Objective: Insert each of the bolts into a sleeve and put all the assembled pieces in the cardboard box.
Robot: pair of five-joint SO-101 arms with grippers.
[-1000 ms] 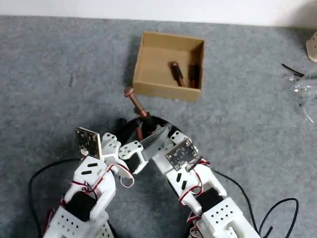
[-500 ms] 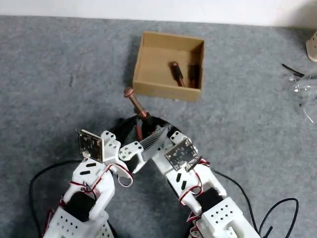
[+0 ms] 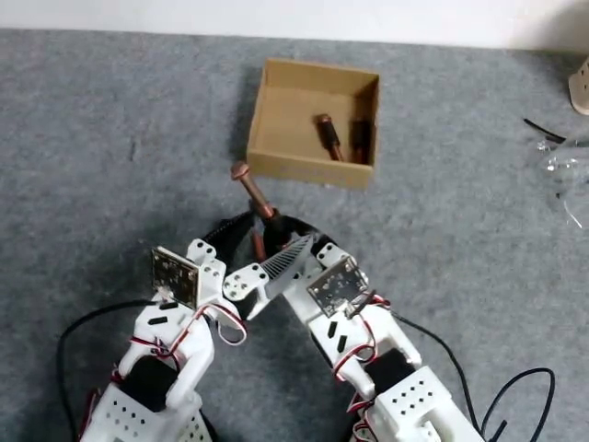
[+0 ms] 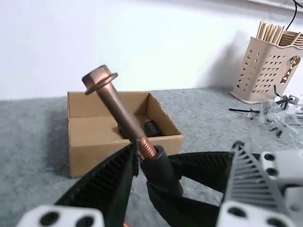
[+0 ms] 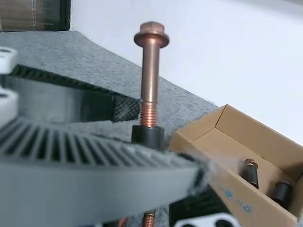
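Lower centre of the high view: right end effector (image 3: pixel 287 241), closed on a black sleeve (image 5: pixel 147 135). A copper bolt (image 3: pixel 251 191) stands tilted in the sleeve, head up. Left end effector (image 3: pixel 245 235), jaws apart, one black finger beside the bolt's thread. Beyond: cardboard box (image 3: pixel 308 169) holding assembled pieces (image 3: pixel 329 136). Grey felt-like tabletop (image 3: pixel 110 138). Beige perforated holder (image 4: pixel 267 61), far right. White wall (image 3: pixel 276 14) behind.

Bolt (image 4: pixel 118 106): copper-toned metal, smooth satin shank, ridged thread at the tip.
Sleeve (image 4: pixel 158 168): black, matt, smooth.
Box (image 3: pixel 304 170): brown cardboard, matt, raw-cut edges.
Table (image 3: pixel 110 166): grey carpet-like cloth, rough short nap.
Basket (image 4: pixel 267 71), at 3 o'clock of box: beige plastic, perforated, faint sheen.
Wall (image 4: pixel 142 38): white, smooth, matt.
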